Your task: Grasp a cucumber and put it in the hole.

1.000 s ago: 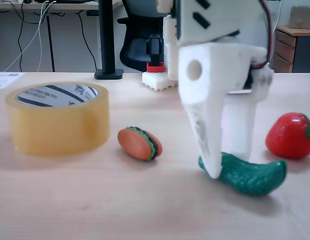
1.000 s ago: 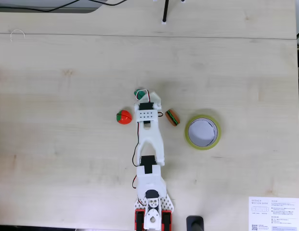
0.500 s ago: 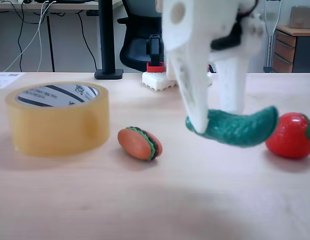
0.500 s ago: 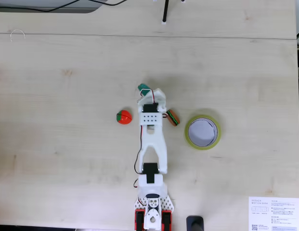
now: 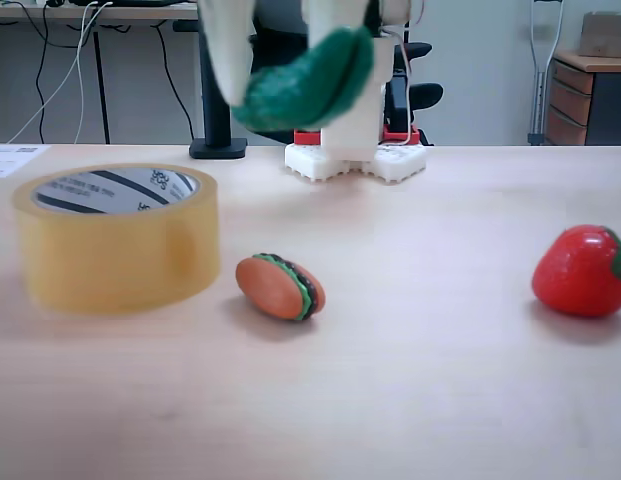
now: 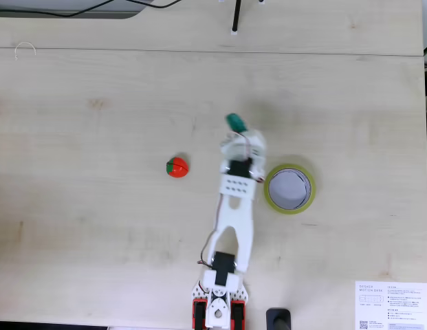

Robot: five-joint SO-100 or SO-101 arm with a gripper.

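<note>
One fixed view shows the burger; both show the gripper clamping the cucumber

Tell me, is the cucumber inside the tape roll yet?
Not yet. The gripper holds the cucumber in the air, above the table, beside the tape roll. From above, the roll's hole looks empty.

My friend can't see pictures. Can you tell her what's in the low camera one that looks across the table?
The white gripper holds the green cucumber up in the air, above the table. Below on the table are the yellow tape roll at left, a toy burger in the middle and a red strawberry at right.
</note>
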